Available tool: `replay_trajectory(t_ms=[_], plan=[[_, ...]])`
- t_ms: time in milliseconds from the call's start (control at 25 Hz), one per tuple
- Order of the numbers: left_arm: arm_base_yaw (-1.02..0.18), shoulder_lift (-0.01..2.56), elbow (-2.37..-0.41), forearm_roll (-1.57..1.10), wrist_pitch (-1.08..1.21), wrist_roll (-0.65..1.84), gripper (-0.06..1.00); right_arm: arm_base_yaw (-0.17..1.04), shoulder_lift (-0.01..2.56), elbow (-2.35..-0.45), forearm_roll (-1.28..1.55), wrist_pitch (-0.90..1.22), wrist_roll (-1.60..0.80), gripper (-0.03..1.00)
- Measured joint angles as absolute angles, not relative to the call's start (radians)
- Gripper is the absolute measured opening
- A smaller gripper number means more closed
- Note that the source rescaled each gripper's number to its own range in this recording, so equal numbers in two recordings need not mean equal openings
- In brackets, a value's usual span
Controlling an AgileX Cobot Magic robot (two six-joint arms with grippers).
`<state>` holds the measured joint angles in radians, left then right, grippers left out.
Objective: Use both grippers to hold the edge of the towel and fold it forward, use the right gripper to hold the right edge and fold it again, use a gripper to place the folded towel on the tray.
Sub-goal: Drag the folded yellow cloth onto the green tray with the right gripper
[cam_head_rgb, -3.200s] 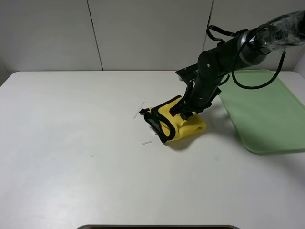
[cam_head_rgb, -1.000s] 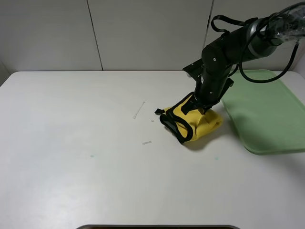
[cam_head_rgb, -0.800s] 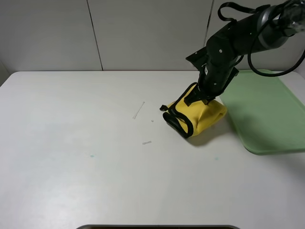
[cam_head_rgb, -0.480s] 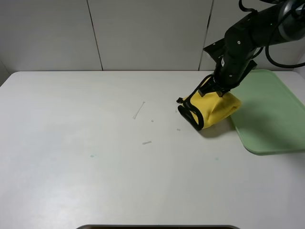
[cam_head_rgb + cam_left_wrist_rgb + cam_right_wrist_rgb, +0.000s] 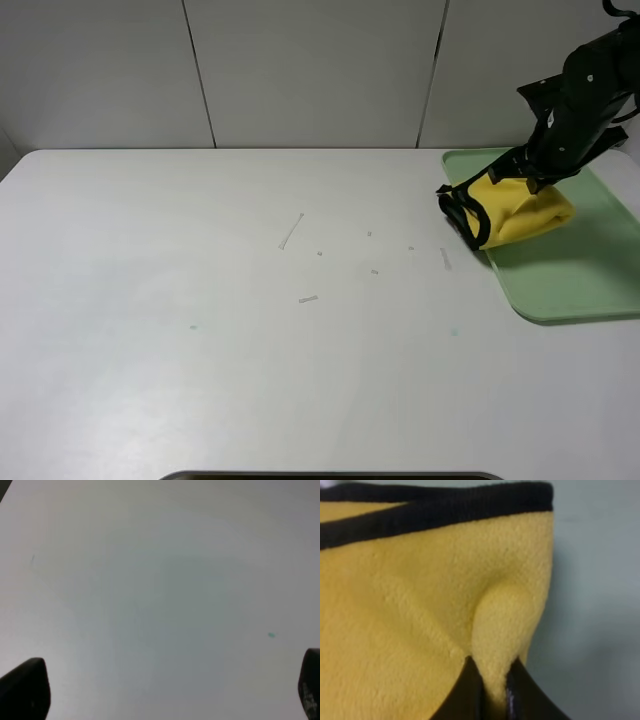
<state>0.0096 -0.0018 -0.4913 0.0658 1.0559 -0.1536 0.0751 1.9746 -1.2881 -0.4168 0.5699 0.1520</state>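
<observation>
The folded yellow towel (image 5: 515, 212) with black trim (image 5: 462, 218) hangs from my right gripper (image 5: 533, 182) over the left end of the pale-green tray (image 5: 590, 270). Its black-trimmed end juts past the tray's left rim. In the right wrist view the right gripper (image 5: 492, 685) is shut on a pinched fold of the towel (image 5: 410, 605), with the black trim (image 5: 445, 505) beyond and the tray (image 5: 600, 580) beside it. My left gripper (image 5: 165, 690) is out of the exterior view; its two fingertips (image 5: 22, 687) stand wide apart over bare white table.
The white table (image 5: 200, 330) carries a few small white scraps (image 5: 291, 231) near its middle and a tiny teal speck (image 5: 271, 635). A grey panelled wall stands behind the table. The tray lies at the right edge.
My right gripper has carried the towel to the right, from the table's middle to above the tray's left end. Small scraps now show where the towel lay.
</observation>
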Motion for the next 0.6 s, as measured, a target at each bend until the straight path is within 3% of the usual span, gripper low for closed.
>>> replay_trajectory(t_ms=[600], plan=[[0.010,-0.002,-0.491,0.066,1.056,-0.154,1.00,-0.059,2.000,-1.288,-0.443,0.475,0.153,0.06]])
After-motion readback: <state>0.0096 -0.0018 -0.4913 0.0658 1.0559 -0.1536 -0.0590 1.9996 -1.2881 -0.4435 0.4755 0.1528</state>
